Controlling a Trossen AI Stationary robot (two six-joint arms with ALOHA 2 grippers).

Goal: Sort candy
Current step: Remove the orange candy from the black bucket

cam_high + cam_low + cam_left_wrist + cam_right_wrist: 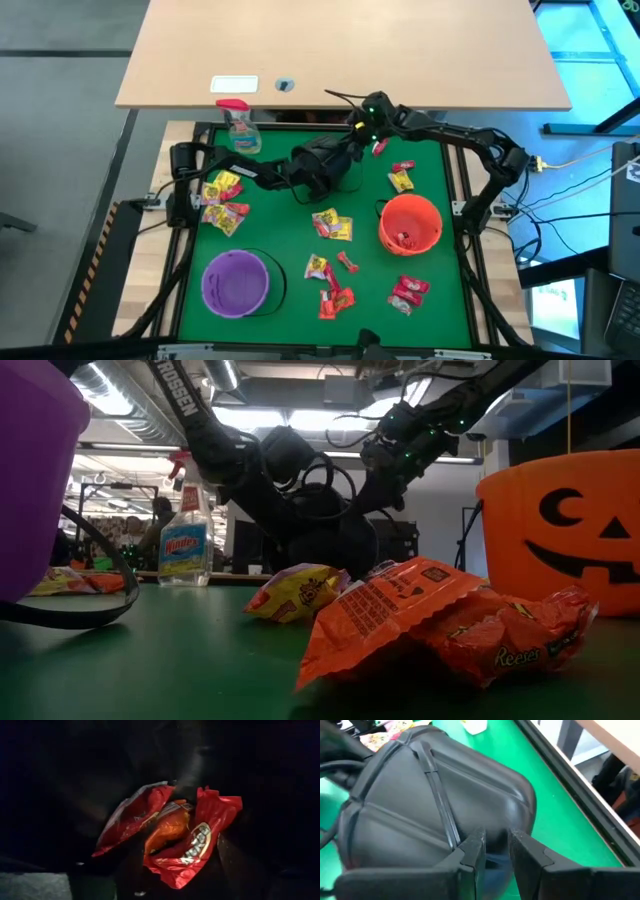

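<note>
Inside black bucket (322,165), left end effector; candy (180,837) below.

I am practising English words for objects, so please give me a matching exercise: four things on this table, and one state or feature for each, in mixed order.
Things:
1. purple bucket
2. orange bucket
3. black bucket
4. spray bottle

Features:
a. red top
b. tipped over
c. pumpkin face, sweets inside
d. upright, handle lying flat

Pairs: 1-d, 2-c, 3-b, 4-a
</note>
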